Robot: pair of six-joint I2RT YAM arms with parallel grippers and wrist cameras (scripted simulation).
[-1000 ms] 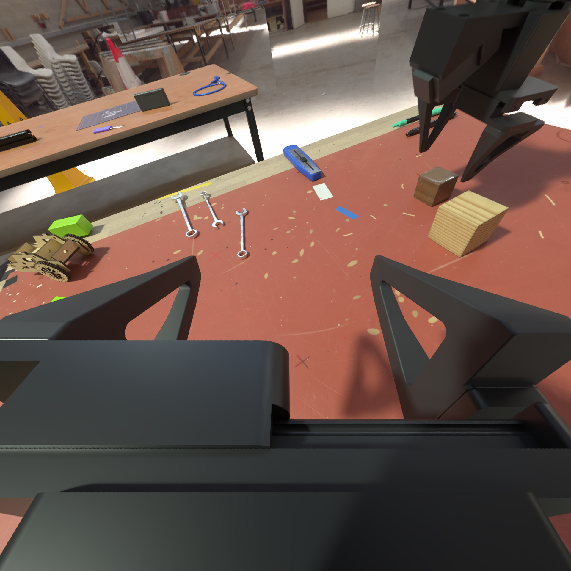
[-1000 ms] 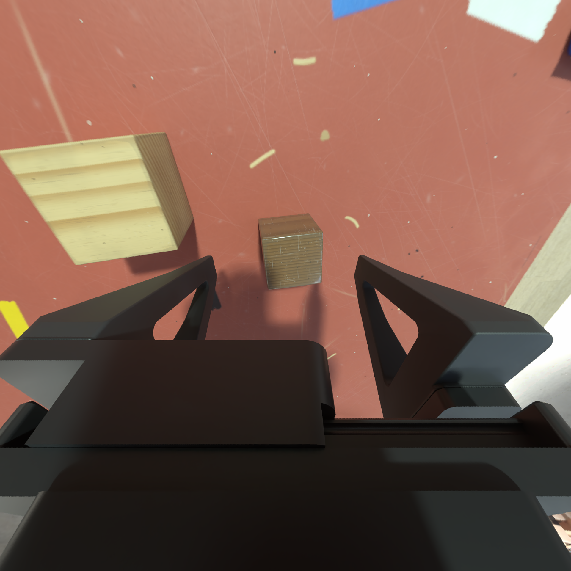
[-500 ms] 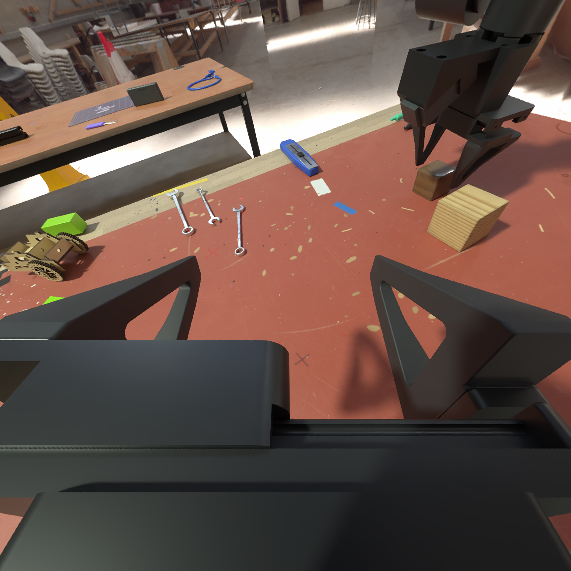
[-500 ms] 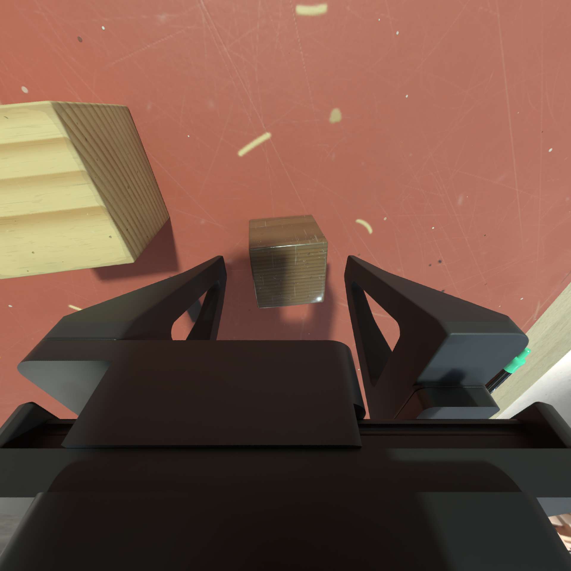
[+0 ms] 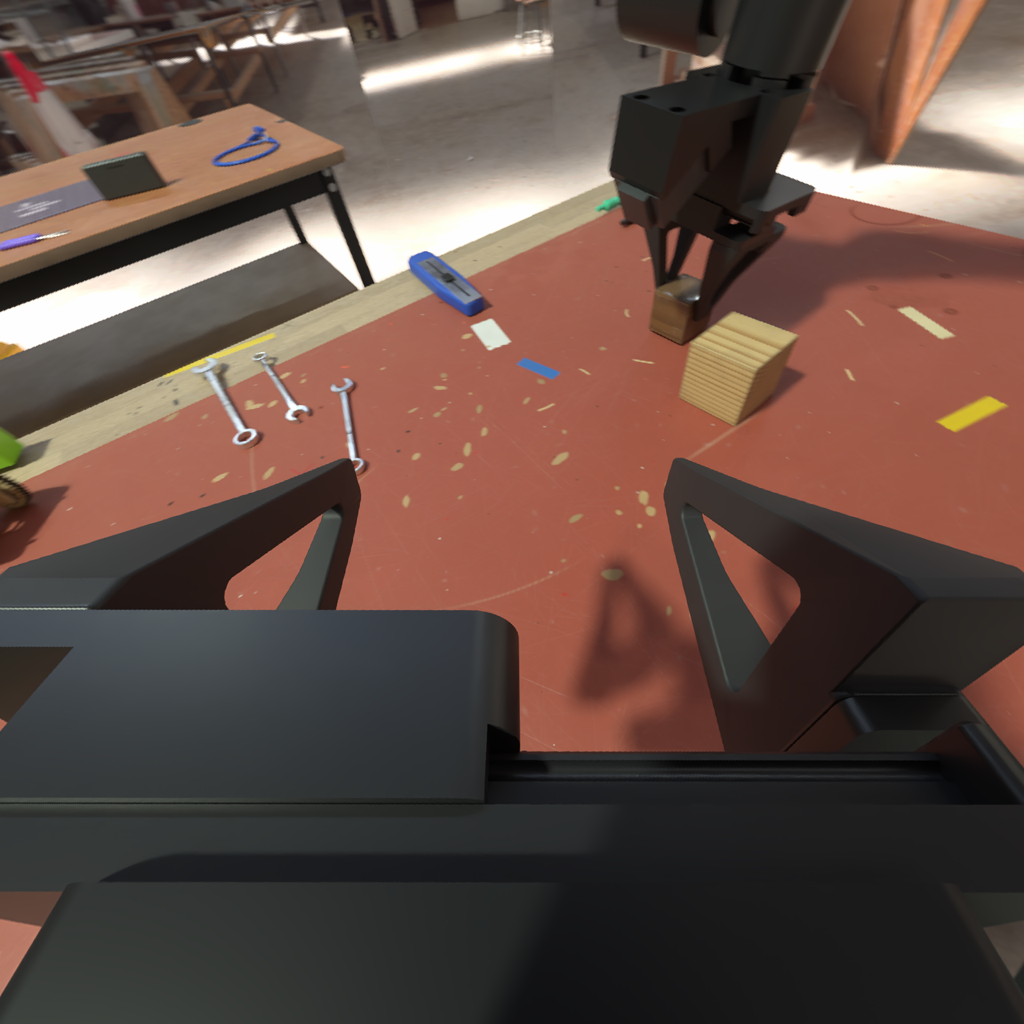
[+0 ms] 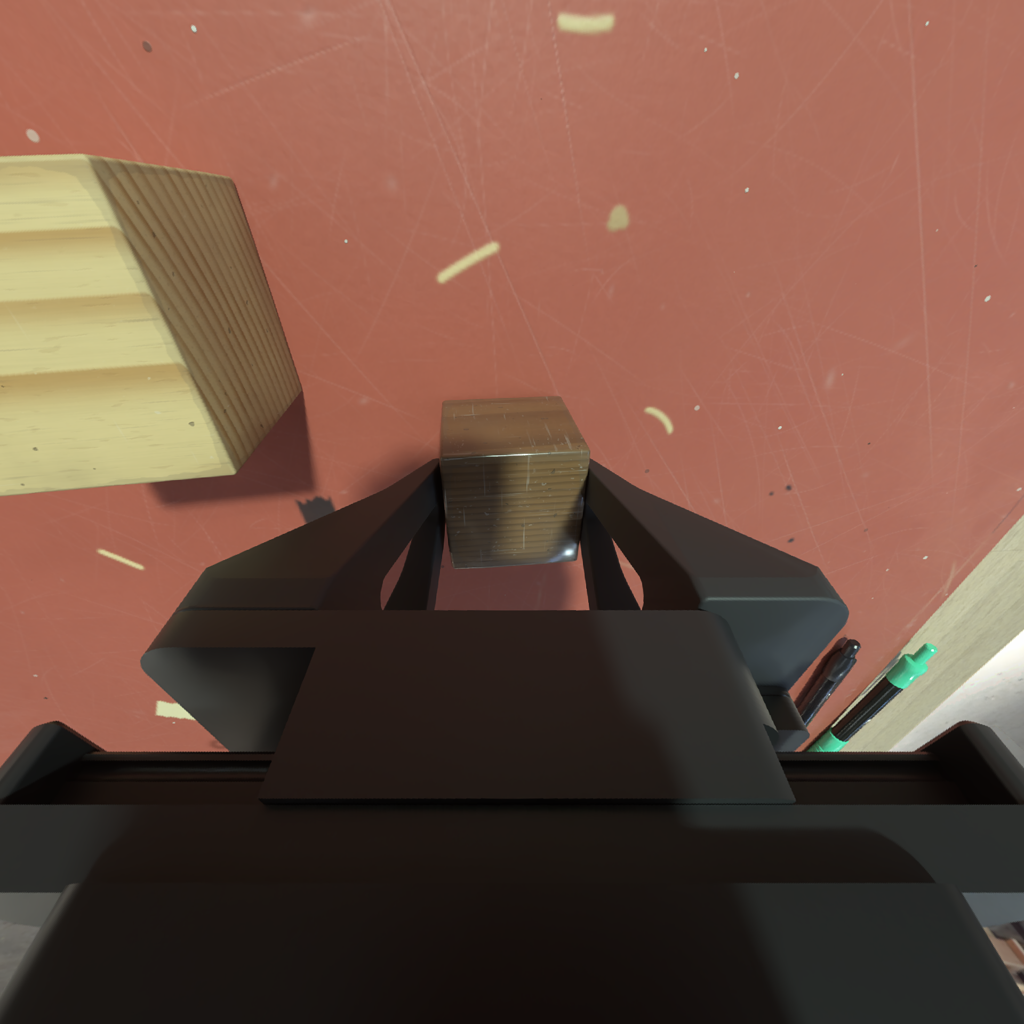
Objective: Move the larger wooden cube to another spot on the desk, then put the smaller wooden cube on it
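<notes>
The smaller, darker wooden cube (image 6: 512, 482) sits on the red desk mat between the fingers of my right gripper (image 6: 514, 476), which is shut on its two sides. It also shows in the left wrist view (image 5: 671, 316) under the right gripper (image 5: 684, 302). The larger pale wooden cube (image 6: 122, 327) stands just to the left of it, apart; in the left wrist view (image 5: 737, 365) it is at the right. My left gripper (image 5: 512, 482) is open and empty above the bare mat, well short of both cubes.
Three wrenches (image 5: 288, 399) lie at the left of the mat, a blue utility knife (image 5: 446, 282) near the far wooden edge. Tape strips in white (image 5: 490, 334), blue (image 5: 537, 368) and yellow (image 5: 971, 413) lie flat. Pens (image 6: 870, 698) lie by the desk edge.
My right gripper came down over the smaller cube and closed its fingers onto it. My left gripper shifted slightly and stayed open.
</notes>
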